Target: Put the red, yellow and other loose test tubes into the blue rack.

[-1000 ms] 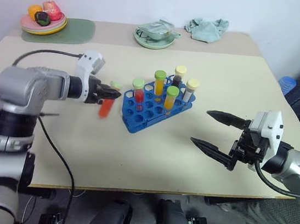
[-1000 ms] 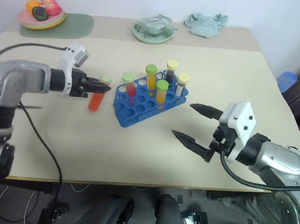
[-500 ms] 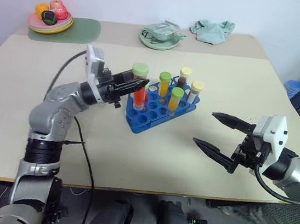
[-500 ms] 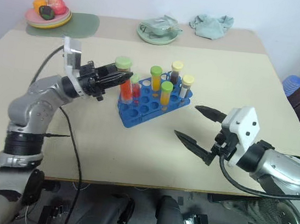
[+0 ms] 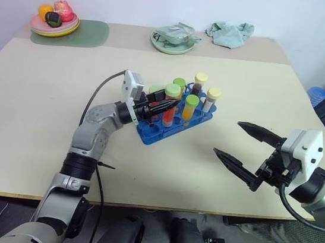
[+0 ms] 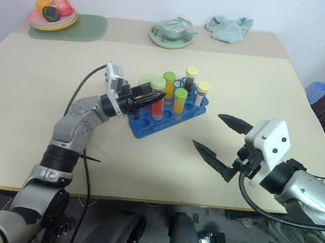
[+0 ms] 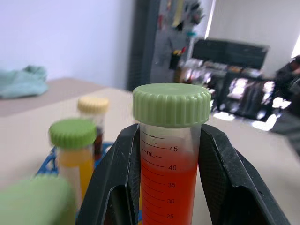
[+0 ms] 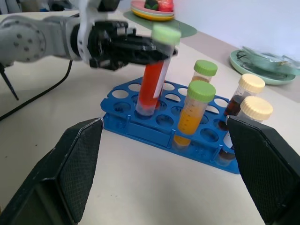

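- Beige table (image 5: 44, 112) carried the blue rack (image 5: 174, 122) near its middle, everything else placed around that rack.
- Left gripper (image 5: 171, 104) reached in level beside the rack, fingers (image 7: 117, 187) clenched on the red test tube (image 7: 166, 187) just under its green cap, presumably so the tube's bottom stayed free to enter a hole.
- That tube stood nearly upright, its lower end at or just inside a hole on the rack's near side; how deep it sat could not be told.
- Other capped tubes (image 8: 192, 112), yellow-orange and dark brown, stood upright in the rack beyond it.
- Right gripper (image 5: 243, 147) hung well clear of the rack, fingers spread wide and grasping nothing, probably waiting out of the way.
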